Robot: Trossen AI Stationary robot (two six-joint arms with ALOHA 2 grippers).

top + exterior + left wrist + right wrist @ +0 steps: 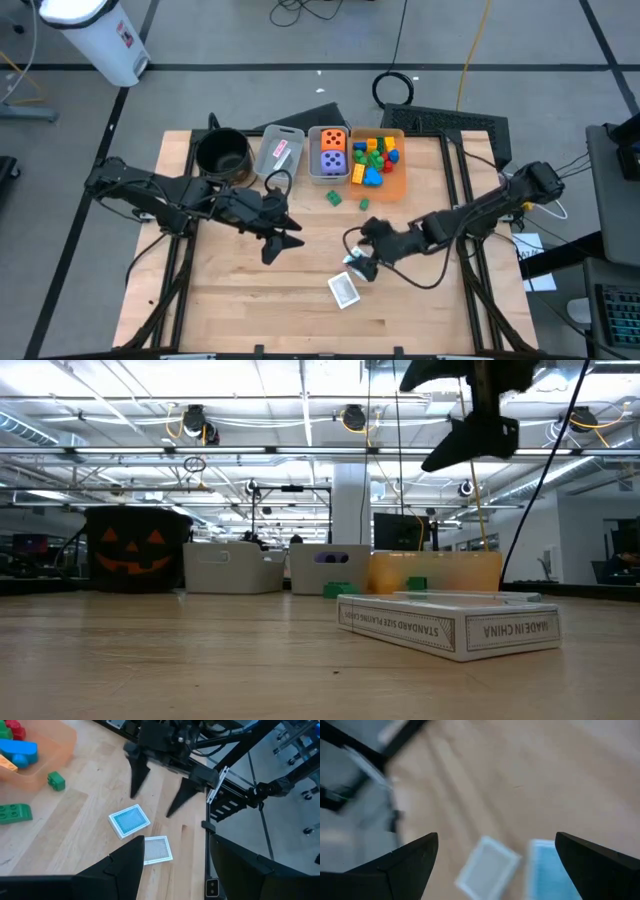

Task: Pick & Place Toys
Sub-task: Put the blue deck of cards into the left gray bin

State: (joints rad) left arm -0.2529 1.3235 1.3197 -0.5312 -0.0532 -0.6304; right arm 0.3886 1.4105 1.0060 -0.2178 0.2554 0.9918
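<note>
near the front right of the surface (250, 310), right tool (358, 262) hovering wide open, empty, just above two card packs: teal-backed pack (129, 820) and white pack (157, 850), lying side by side, not yet grabbed. left tool (283, 238) parked mid-surface, part open, nothing in it. behind, grey bin (331, 178) already loaded with orange die (333, 140) and purple die (333, 161); orange bin (396, 186) full of coloured blocks (375, 158). two green blocks (347, 200) loose in front of the bins. judged well along: most toys binned; left to do: both packs plus the green strays.
</note>
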